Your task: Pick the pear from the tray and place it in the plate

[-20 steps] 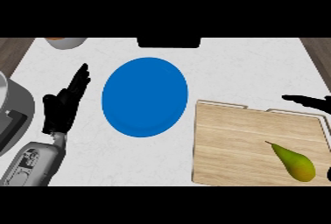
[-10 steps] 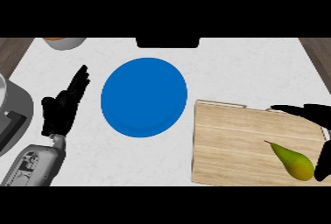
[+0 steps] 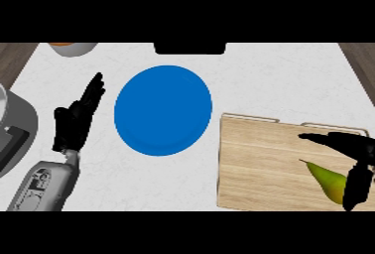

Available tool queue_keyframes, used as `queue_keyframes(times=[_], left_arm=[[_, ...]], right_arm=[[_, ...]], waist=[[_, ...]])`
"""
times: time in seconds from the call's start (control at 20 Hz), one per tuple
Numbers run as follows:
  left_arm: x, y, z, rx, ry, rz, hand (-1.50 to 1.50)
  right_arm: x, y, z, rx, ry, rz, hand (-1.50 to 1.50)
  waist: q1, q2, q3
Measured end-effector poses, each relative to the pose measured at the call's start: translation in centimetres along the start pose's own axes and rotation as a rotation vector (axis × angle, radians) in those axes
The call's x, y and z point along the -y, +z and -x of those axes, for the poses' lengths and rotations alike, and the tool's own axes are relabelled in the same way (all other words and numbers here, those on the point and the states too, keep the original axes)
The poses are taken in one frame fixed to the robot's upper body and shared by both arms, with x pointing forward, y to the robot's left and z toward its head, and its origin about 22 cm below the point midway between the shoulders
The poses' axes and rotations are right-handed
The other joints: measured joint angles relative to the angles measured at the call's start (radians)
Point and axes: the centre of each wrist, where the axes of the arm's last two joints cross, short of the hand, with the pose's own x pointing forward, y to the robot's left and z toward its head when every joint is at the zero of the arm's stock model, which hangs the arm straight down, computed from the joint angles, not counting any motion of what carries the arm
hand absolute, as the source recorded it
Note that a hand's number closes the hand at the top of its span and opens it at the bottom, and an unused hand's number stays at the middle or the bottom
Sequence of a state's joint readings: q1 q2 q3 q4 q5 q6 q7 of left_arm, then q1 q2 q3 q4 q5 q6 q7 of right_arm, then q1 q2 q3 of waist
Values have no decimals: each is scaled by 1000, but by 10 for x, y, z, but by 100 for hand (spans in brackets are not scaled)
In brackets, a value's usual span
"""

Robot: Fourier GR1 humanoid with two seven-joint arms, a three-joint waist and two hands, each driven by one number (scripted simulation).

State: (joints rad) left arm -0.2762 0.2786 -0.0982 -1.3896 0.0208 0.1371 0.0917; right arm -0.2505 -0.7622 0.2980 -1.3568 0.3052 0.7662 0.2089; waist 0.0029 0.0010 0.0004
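The right hand (image 3: 350, 163) has moved down over the pear (image 3: 327, 179), fingers spread, unclenched.

Bright, even light — faint shadows, no glare.

You have only one view, from the robot's head. It looks steeply down on the white marbled counter (image 3: 264, 79), quite near. The forearms enter from the lower edge, so the far counter side lies at the top.
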Motion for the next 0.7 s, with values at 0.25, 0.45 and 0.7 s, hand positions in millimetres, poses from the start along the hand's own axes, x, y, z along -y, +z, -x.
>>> queue_keyframes(times=[0.25,0.45,0.7], left_arm=[[-3,5,5,-5,4,-4,0],[-5,4,-3,-3,6,-1,0],[-1,4,-1,4,-2,0,0]], right_arm=[[-7,-10,5,-18,4,-17,-150],[-10,-15,9,-4,21,-16,150],[-13,-22,11,9,39,84,150]], waist=[[-1,-1,0],[0,-6,-5],[0,-11,-14]])
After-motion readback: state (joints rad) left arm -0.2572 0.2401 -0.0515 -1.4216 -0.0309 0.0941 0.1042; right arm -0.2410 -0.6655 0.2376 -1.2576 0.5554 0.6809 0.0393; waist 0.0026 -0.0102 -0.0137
